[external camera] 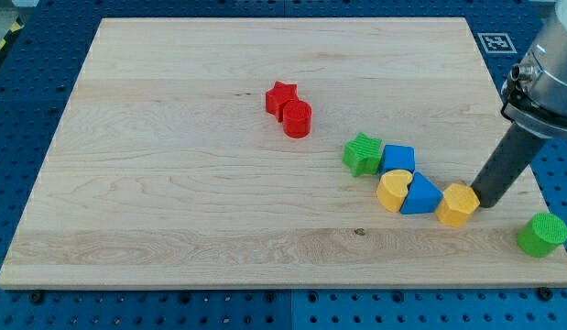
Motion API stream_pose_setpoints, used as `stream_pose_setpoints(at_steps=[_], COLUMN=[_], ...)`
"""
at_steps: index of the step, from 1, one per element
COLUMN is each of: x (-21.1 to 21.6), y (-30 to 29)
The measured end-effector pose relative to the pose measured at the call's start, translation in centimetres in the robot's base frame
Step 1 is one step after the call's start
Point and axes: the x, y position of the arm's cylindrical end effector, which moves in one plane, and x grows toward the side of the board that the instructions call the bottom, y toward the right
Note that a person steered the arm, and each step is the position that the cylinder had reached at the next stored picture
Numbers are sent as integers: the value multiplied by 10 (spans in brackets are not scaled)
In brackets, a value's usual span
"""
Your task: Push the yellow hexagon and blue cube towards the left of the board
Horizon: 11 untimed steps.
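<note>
Yellow plastic hexagon block: lower right of wooden board, touching blue triangular block; blue plastic cube above. Both look light, rigid, slide-prone. No jaws; my tip touches hexagon's right face — I push there.

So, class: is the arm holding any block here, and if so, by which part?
Nothing is held. My tip only presses against the yellow hexagon on its right side.

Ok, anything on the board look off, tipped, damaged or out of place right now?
Only the green cylinder: it sits at the board's bottom-right corner, close to the edge. Otherwise nothing looks tipped or damaged; my tip is against the yellow hexagon's right side.
</note>
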Motion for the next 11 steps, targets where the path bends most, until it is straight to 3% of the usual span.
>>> stream_pose_setpoints(at_steps=[3,6,10,11], x=[33,67,73,57], y=[-57,-37,-58,-84])
